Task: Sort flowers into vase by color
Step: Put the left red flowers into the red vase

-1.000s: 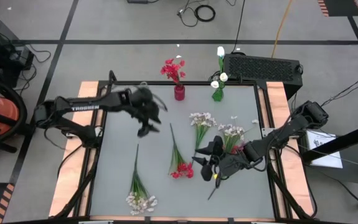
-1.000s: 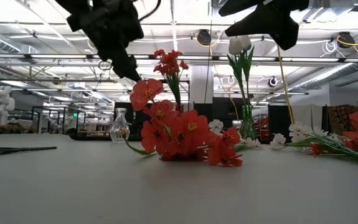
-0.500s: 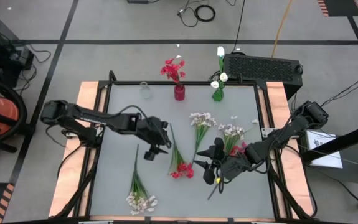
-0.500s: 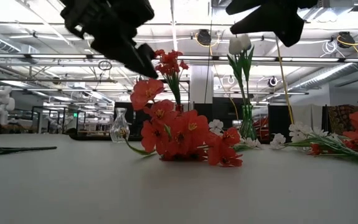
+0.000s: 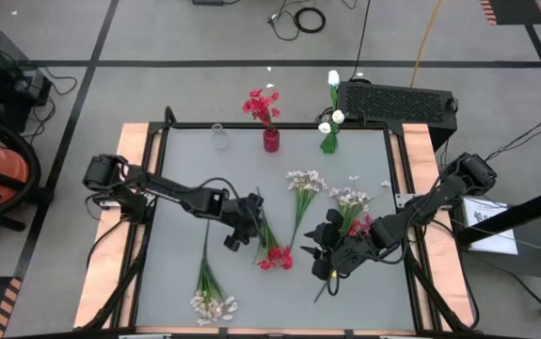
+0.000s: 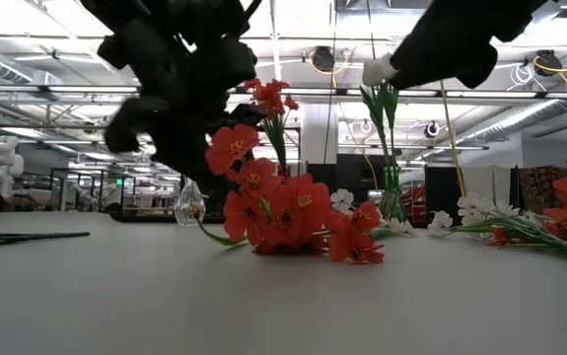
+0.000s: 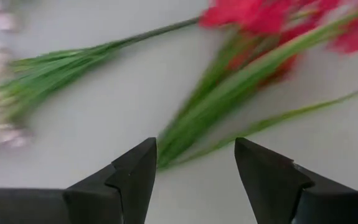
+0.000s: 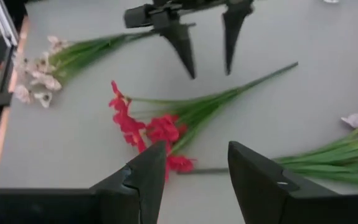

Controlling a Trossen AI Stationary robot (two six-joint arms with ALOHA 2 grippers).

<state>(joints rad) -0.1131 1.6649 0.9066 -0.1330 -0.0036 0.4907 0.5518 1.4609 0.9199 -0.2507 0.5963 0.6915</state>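
High view: the left gripper [image 5: 235,229] has swept from the middle of the table's far half down to the table's centre, and now sits just beside the red flower stem [image 5: 268,237] lying there. Judging by this, the red stem is the next pick, bound for the red vase [image 5: 271,140] at the far edge, which already holds red blooms. The green vase [image 5: 329,143] beside it holds white buds, and a small clear vase [image 5: 219,137] to their left stands empty. A pale blossom stem [image 5: 208,282] lies near the table's near-left corner; two more pale clusters [image 5: 303,184] lie right of centre. The right gripper [image 5: 329,256] hovers near the red blooms, hardly moved.

Low view: the left gripper [image 6: 179,118] has dropped lower and hangs above the red blooms [image 6: 288,217], not touching them.

Left wrist view: the left fingers [image 7: 132,171] stand apart, empty, with the green stem [image 7: 228,93] of the red flower beyond the gap.

Right wrist view: the right fingers [image 8: 150,165] are parted too, holding nothing, above the red blooms [image 8: 147,130]; the left gripper [image 8: 207,37] shows beyond, spread beside the stem's leafy middle.
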